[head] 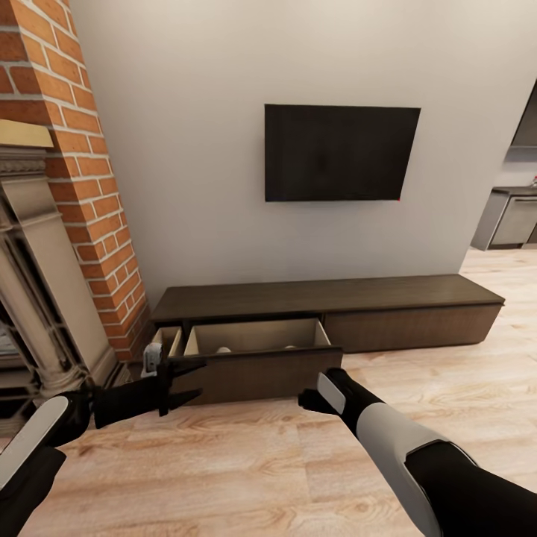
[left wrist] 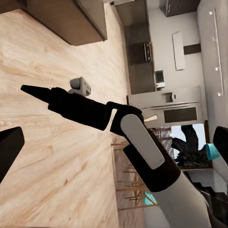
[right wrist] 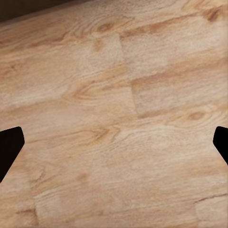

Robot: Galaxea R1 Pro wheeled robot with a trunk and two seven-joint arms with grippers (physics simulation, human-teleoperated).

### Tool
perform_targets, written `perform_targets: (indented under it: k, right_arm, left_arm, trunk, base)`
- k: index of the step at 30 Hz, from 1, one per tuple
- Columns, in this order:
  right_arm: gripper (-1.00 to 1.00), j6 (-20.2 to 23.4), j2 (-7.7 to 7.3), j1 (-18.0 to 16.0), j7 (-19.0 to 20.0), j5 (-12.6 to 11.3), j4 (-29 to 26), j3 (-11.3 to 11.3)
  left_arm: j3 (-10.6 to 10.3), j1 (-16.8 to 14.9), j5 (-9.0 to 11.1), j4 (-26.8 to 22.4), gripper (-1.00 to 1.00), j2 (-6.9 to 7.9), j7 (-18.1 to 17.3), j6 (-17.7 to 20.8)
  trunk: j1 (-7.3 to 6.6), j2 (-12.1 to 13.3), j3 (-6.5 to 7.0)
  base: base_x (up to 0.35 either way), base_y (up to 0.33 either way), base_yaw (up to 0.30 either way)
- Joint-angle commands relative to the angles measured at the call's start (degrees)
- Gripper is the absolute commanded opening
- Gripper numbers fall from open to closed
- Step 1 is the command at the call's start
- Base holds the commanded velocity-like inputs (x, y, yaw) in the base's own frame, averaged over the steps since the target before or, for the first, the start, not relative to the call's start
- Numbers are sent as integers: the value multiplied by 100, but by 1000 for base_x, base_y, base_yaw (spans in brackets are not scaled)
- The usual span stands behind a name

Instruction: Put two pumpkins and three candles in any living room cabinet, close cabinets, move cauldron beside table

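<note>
The long, low, dark-brown cabinet (head: 328, 298) stands against the white wall. Its wide drawer (head: 257, 337) is pulled out, showing a pale inside, and a narrow drawer (head: 168, 339) at the cabinet's left end is out too. Two small pale shapes (head: 224, 349) lie low in the wide drawer, too small to identify. My left gripper (head: 191, 384) is open and empty, just in front of the wide drawer's left corner. My right gripper (head: 307, 403) hangs by that drawer's right front corner, pointing down at the floor. In the right wrist view its fingertips (right wrist: 9, 148) stand wide apart over bare planks. No pumpkins are in sight.
A red brick chimney (head: 89, 186) and an ornate fireplace surround (head: 37, 283) fill the left side. A black TV (head: 339, 153) hangs above the cabinet. Grey kitchen units (head: 514, 220) show at the far right. Light wooden floor (head: 246, 462) stretches in front of me.
</note>
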Motion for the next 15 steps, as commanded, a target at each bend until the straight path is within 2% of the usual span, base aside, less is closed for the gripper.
perform_targets:
  k: [1,4,7,8,10,11,12,13,15]
  right_arm:
    - [100,14,-10,-3,-45,-61,-7,41]
    - [100,-44,-12,-1,-43,-58,-9,42]
    - [100,-402,10,-1,-35,-47,-12,52]
    - [100,-486,10,1,-27,-46,-9,53]
    - [100,-807,-7,9,26,-44,38,56]
    - [100,-943,-13,32,74,-39,48,59]
    - [100,-1077,-17,85,136,-18,45,65]
    - [100,-1213,-20,157,208,26,30,92]
    - [100,-1500,-23,311,369,163,15,176]
  left_arm:
    - [-3,-5,68,57,100,-5,159,1]
    - [1,-6,64,149,100,-43,595,-12]
    - [0,-34,6,300,100,-77,1295,-134]
    - [0,-37,-21,316,100,-83,1397,-169]
    - [-16,-41,-245,372,100,-129,1702,-345]
    - [-24,-40,-490,436,100,-157,1796,-454]
    - [-31,-40,-837,565,100,-200,1857,-582]
    - [-36,-40,-1250,759,100,-272,1882,-719]
    - [-37,-40,-2157,1225,100,-518,1890,-1011]
  trunk:
    - [22,-45,-24]
    - [88,-165,-78]
    - [154,-285,-132]
    - [176,-325,-150]
    - [220,-405,-186]
    - [241,-446,-204]
    - [263,-486,-222]
    - [285,-526,-240]
    - [329,-606,-276]
  base:
    - [0,0,0]
    - [0,0,0]
    - [0,0,0]
    - [0,0,0]
    - [0,0,0]
    - [0,0,0]
    - [0,0,0]
    - [0,0,0]
    - [0,0,0]
